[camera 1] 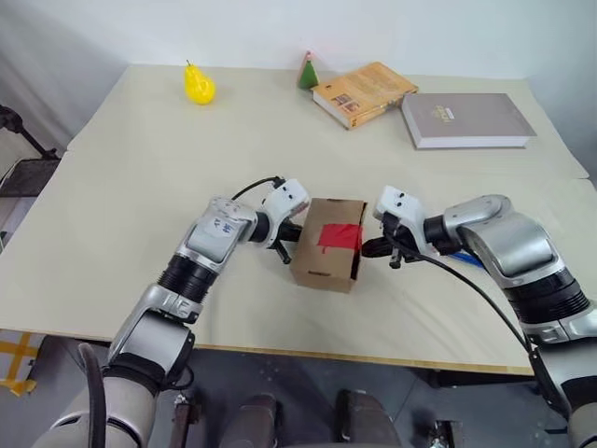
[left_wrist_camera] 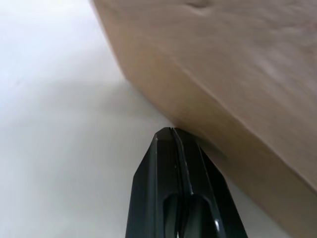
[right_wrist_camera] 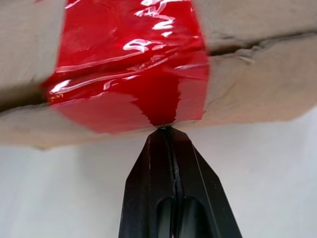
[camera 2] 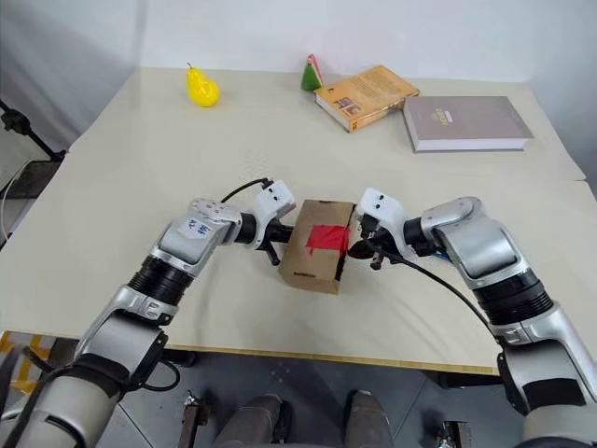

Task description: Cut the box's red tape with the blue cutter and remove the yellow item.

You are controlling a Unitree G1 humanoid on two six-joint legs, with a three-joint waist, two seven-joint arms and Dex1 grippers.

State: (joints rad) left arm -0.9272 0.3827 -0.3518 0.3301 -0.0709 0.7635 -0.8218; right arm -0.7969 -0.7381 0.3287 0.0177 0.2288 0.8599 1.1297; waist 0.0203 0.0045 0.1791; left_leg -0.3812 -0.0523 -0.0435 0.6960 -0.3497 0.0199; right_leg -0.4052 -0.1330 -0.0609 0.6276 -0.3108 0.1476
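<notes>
The box [camera 1: 322, 261] sits mid-table, tilted, its flaps held by the red tape [camera 1: 340, 236] on top. In the right wrist view a slit runs under the red tape [right_wrist_camera: 129, 74]. My right gripper [right_wrist_camera: 166, 129] comes in from the box's right and is shut, its tips at the tape's edge. My left gripper [left_wrist_camera: 172, 130] is shut with nothing in it, and its tips press against the box's left wall [left_wrist_camera: 223, 74] near the table. A sliver of the blue cutter [camera 1: 470, 259] lies under my right forearm. The yellow item is in view.
A glossy yellow pear [camera 1: 198, 84] stands at the far left. A small green cone [camera 1: 307, 71] and two books [camera 1: 364, 93] [camera 1: 466, 119] lie at the far right. The table's front edge [camera 1: 373, 359] runs close below the box.
</notes>
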